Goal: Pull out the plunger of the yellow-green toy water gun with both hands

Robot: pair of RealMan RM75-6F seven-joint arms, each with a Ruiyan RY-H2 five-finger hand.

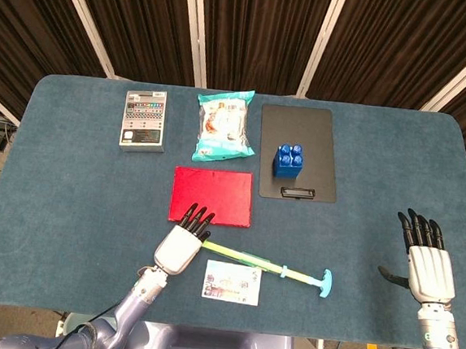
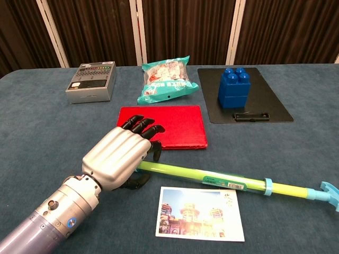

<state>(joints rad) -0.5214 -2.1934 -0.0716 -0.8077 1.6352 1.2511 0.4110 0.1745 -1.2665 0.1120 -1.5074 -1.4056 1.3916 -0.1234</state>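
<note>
The yellow-green toy water gun lies along the table's front edge. Its light-blue T-handle points right, and the plunger rod shows a short way past a blue collar. My left hand lies over the tube's left end. Its fingers reach forward toward the red mat, a little apart, and the thumb sits on the near side of the tube. It touches the tube, with no firm grip showing. My right hand hovers open at the far right, well away from the handle.
A postcard lies just in front of the gun. A red mat lies behind it. Further back are a grey box, a snack bag and a black clipboard bearing a blue block.
</note>
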